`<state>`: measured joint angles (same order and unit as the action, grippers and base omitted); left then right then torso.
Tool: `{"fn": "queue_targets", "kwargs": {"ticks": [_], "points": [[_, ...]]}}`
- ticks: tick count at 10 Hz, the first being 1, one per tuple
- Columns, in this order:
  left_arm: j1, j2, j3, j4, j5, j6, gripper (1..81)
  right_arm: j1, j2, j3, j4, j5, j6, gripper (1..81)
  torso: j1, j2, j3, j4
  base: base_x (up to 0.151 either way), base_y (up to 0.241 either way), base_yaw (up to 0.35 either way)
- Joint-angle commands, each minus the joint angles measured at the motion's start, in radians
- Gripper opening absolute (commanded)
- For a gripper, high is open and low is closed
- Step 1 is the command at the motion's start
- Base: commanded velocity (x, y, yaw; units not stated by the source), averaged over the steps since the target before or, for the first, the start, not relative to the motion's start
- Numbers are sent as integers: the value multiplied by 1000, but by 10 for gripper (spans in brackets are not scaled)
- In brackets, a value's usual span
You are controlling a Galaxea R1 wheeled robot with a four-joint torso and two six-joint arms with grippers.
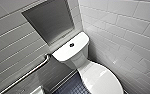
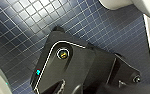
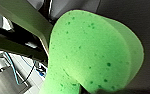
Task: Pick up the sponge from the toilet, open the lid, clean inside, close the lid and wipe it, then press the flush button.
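Right end effector: pinching the sponge, as far as I can judge; the bright green foam sits bent and close against the wrist camera.
Sponge: off the toilet and carried on the right arm, with grey robot parts behind it.
Left end effector: empty, but I cannot tell whether it is open or closed; its wrist camera looks down on the blue tiled floor.
Lid: down over the bowl, white and bare, nothing lying on it.
Tank top: at 11 o'clock of the lid, flat and bare.
Flush button: small and dark, in the middle of the tank top, untouched.
Surroundings: a grab rail at 8 o'clock of the tank, a wall niche at 11 o'clock, tiled wall close at 3 o'clock.
Step in hand: probably work on the shut lid with the sponge in hand; whether it is to be raised or wiped cannot be told.
Doing it well: keep the squeeze on the sponge steady so that the soft foam does not slip out, meet the lid with the broad foam face, and keep the arm off the near wall.
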<state>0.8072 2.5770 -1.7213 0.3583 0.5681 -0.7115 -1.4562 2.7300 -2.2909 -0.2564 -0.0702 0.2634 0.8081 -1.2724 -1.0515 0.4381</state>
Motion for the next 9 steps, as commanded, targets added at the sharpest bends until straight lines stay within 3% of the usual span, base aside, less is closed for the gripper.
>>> {"fn": "queue_targets", "kwargs": {"ticks": [1,2,4,5,6,9], "points": [[-6,-4,-9,127,55,1,811,-19,18,8,19,-77,7,10,-63,98,0,0,0,0,0],[28,-1,-9,181,53,0,811,-19,21,7,19,-77,7,10,-75,117,0,0,0,0,0],[60,-7,-9,192,55,0,811,-19,27,5,19,-74,7,10,-119,186,0,0,0,0,0],[77,-9,-9,195,55,1,811,-19,33,1,17,-74,7,10,-145,227,42,0,0,0,0],[86,-9,-11,201,53,1,811,-19,41,-8,17,-74,8,10,-164,257,96,-53,0,0,0],[88,-1,-14,206,53,0,811,-20,47,-30,19,-74,8,10,-219,339,105,-124,0,0,0]]}}
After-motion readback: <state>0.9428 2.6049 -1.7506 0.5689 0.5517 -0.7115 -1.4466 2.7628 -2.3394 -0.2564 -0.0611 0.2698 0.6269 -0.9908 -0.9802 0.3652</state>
